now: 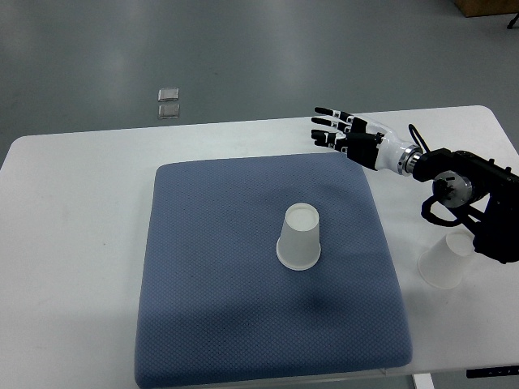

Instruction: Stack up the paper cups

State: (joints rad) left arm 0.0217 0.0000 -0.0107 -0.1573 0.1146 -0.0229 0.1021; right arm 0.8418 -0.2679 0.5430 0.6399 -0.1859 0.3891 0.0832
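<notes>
Inverted paper cup [299, 237] on blue mat [211, 324]. Second paper cup [444, 262] on white table [73, 243], right of mat. Right robot hand [345, 134] raised, fingers spread, empty.

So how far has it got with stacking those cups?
Nothing looks stacked yet. One paper cup stands upside down on the blue mat, and a second cup sits apart on the white table at the right, partly under the arm. The right hand hovers beyond the mat's far corner, fingers spread, holding nothing. Left to do: pick up one cup and set it on the other.
</notes>
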